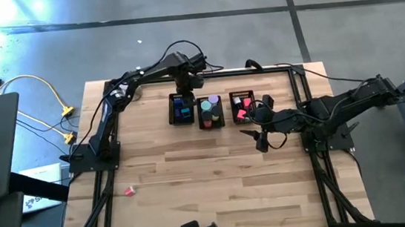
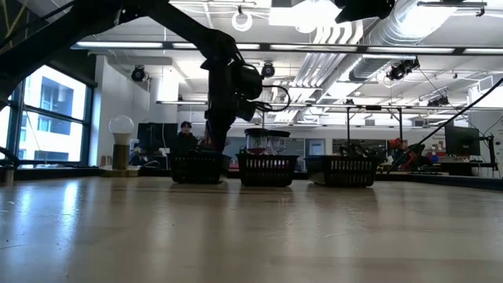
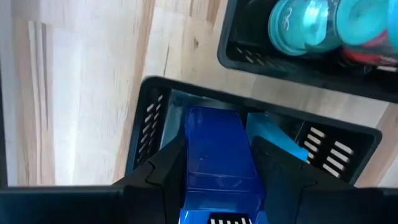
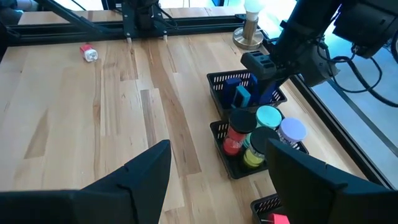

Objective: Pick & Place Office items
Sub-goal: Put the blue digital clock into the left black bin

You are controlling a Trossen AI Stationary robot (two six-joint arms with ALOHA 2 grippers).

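Note:
My left gripper (image 3: 217, 163) is shut on a blue block (image 3: 214, 134) and stands over the leftmost of three black mesh bins (image 1: 181, 109), at the table's far side. That bin also holds a teal piece (image 3: 273, 140). The middle bin (image 1: 210, 112) carries round-topped teal, purple, red and yellow pieces (image 4: 261, 134). Pink pieces lie in the right bin (image 1: 242, 106). A small pink and white piece (image 1: 129, 190) lies alone on the table near the left edge. My right gripper (image 1: 259, 135) hangs open over bare table, just near of the right bin. My left gripper pinches the blue block between its two fingers (image 3: 165, 171), one on each long side (image 3: 189, 155). The fingers come from above, pointing down into the leftmost bin. The block's far end reaches inside the bin's walls; whether it rests on the bin's floor, I cannot tell.
A white ball lamp on a metal base (image 4: 250, 18) stands at the table's far edge, left of the bins. A black frame (image 1: 300, 82) runs around the tabletop. Bare wood (image 1: 217, 186) covers the middle and near part of the table. People show in the room beyond.

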